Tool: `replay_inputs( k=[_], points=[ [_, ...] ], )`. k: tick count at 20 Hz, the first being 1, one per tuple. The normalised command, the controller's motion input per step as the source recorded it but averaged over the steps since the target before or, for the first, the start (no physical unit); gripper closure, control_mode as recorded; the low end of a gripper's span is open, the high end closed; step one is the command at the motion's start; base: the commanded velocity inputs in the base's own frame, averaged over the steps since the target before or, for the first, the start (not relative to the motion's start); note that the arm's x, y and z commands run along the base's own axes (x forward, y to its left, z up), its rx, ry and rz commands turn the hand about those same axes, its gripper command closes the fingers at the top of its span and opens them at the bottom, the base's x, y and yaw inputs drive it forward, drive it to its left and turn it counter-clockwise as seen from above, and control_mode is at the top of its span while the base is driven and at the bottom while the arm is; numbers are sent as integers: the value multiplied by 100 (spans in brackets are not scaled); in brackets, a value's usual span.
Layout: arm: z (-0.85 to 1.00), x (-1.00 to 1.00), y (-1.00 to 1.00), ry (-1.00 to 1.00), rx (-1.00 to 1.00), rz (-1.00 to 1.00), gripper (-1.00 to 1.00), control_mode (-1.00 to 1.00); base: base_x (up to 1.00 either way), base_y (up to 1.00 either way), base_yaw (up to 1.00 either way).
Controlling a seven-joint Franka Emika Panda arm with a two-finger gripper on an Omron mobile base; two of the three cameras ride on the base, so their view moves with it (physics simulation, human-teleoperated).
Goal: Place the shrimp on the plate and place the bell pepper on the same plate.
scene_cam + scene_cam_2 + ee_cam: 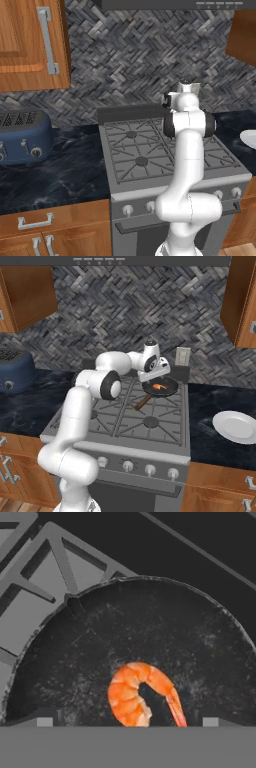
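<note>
Nearest us, in the right base view, the front edge of the stove (125, 448) carries a row of knobs (128, 466), and wooden cabinet fronts (15, 466) sit below the dark marbled counter (210, 406) on either side. On the counter to the right of the stove we see the plate (237, 426), round, white and bare, lying near the counter's front edge and well apart from the pan.

Further back, on the stove's rear right burner, sits the frying pan (167, 390), its brown handle (142, 402) angled toward the middle of the grates. The shrimp (159, 387) lies inside the pan; in the hand view we see it as an orange curl with its tail trailing to one side, resting on the dark pan floor (150, 637) close to the lower edge of the picture.

The gripper (156, 376) hangs just above the pan's rear left rim, over the shrimp. In the hand view its two fingertips (45, 718) stand wide apart on either side of the shrimp, so we read it as spread and holding nothing.

Beyond that, a blue toaster (22, 137) stands on the counter's left stretch against the herringbone tiled wall (125, 311).
</note>
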Motion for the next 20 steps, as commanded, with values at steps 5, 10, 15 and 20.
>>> replay_inputs(
  k=[5, 10, 15, 20],
  points=[
    [-18, 15, -10, 0, 0, 0, -100, -100, 0, 0, 0],
    [-8, -1, -6, 0, 0, 0, -100, -100, 0, 0, 0],
    [-13, 1, -6, 0, 0, 0, -100, -100, 0, 0, 0],
    [-19, 1, 0, 0, 0, 0, -100, -100, 0, 0, 0]
  ],
)
